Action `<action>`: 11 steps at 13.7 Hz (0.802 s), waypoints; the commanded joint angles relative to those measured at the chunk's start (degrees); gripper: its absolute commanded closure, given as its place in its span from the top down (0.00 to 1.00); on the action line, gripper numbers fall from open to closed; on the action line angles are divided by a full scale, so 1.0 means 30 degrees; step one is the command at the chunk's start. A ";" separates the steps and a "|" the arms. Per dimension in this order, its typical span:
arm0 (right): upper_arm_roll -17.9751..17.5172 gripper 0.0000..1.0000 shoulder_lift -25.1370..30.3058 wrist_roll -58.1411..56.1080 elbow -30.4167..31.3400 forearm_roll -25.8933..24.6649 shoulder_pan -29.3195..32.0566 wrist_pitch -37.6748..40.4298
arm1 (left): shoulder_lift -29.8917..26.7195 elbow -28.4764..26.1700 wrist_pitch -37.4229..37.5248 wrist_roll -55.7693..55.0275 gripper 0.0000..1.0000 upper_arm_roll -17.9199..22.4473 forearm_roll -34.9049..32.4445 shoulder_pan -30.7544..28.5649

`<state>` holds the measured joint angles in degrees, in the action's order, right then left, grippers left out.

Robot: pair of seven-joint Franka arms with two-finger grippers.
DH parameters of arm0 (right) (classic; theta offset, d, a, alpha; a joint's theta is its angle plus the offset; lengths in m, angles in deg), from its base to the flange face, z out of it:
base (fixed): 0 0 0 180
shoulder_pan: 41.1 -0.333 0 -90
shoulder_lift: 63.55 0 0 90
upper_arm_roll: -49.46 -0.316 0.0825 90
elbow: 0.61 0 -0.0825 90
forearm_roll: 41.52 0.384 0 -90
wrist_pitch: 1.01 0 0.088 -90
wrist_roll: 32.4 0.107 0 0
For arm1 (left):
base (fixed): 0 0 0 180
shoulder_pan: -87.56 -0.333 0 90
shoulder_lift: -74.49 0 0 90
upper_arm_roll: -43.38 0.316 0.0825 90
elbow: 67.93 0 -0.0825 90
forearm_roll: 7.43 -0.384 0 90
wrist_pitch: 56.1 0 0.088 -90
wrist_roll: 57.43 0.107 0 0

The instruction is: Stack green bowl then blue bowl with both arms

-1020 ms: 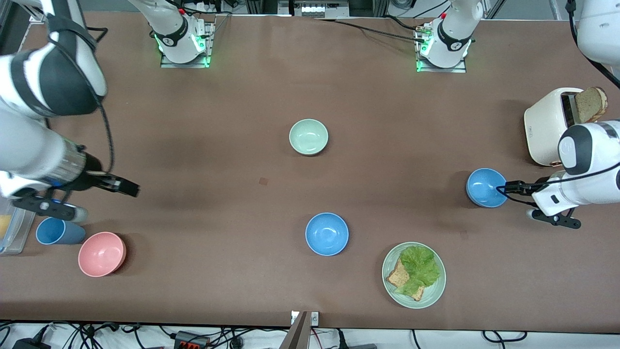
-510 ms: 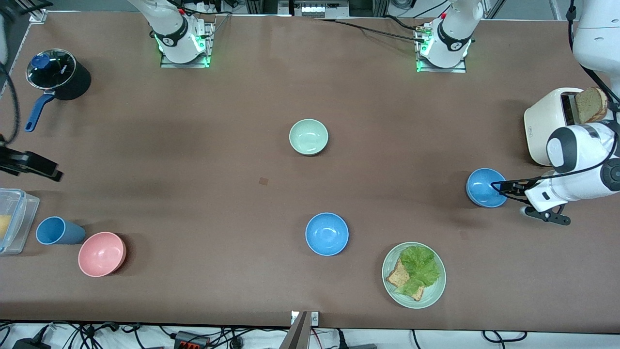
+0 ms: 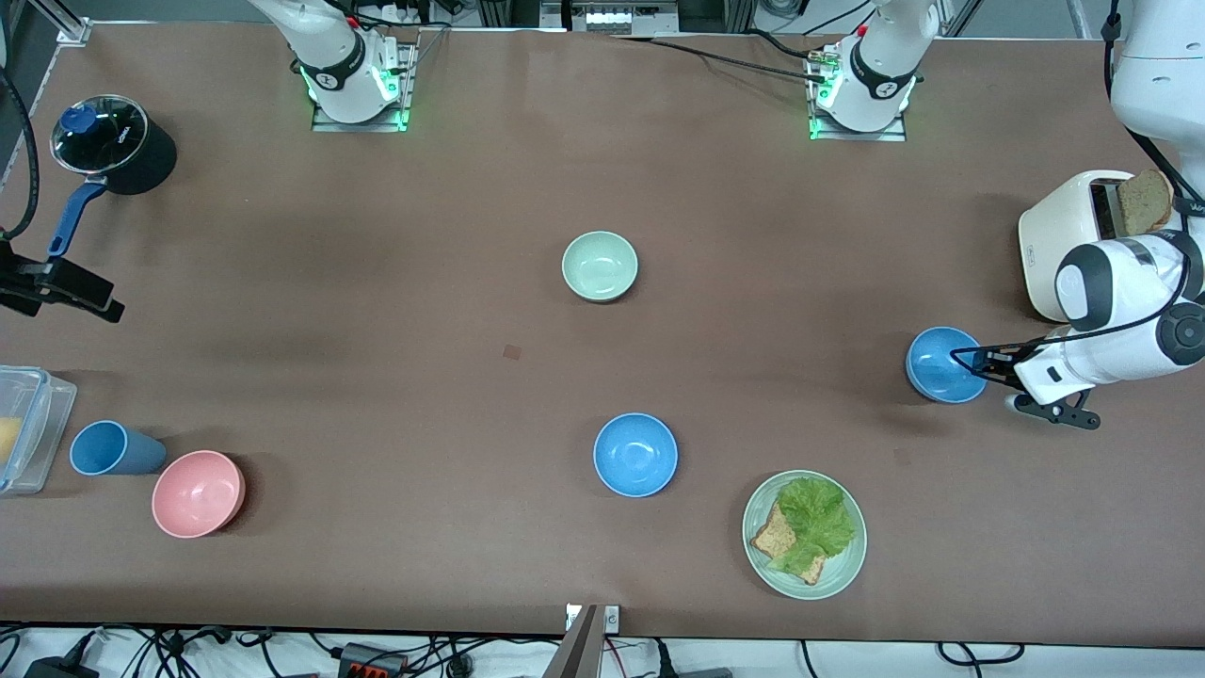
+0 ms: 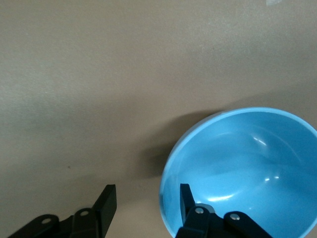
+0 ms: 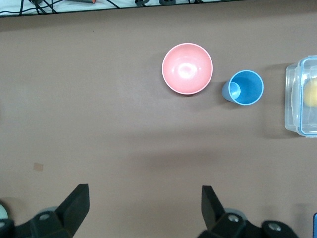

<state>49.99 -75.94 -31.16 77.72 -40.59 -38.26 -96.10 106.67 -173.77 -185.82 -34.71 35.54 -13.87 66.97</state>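
Left gripper (image 3: 972,363) at the blue bowl (image 3: 943,364) toward the left arm's end of the table, fingers (image 4: 186,197) astride the rim, one inside, one outside, not clamped, gap visible; bowl resting on the table (image 3: 395,282), near the toaster (image 3: 1064,240); green bowl (image 3: 600,266) mid-table, upright, empty, well apart; second blue bowl (image 3: 635,454) nearer the front camera than the green one; right gripper (image 3: 80,294) up over the right arm's end, fingers spread wide, holding nothing; pink bowl (image 5: 187,68) beside blue cup (image 5: 244,88)
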 commanded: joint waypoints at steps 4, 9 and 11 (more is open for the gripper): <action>0.1229 1.00 0.0644 -0.0794 0.0931 -0.0102 -0.0886 -0.0089 | -0.0619 -0.0873 -0.0268 -0.0103 0.40 -0.0375 -0.0199 -0.0255; 0.1141 1.00 0.2894 -0.0764 0.4554 -0.0746 -0.0974 -0.1227 | -0.0619 -0.0873 -0.0180 -0.0132 0.10 -0.0404 -0.0082 -0.0225; 0.1141 1.00 0.3863 -0.0764 0.6110 -0.0747 -0.0916 -0.1932 | -0.0619 -0.0844 -0.0151 -0.0132 0.02 -0.0404 -0.0053 -0.0225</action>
<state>52.74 -70.12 -32.70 88.04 -42.13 -40.27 -98.64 106.60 -174.54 -185.93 -34.82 34.98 -13.87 66.97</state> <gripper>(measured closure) 0.000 0.903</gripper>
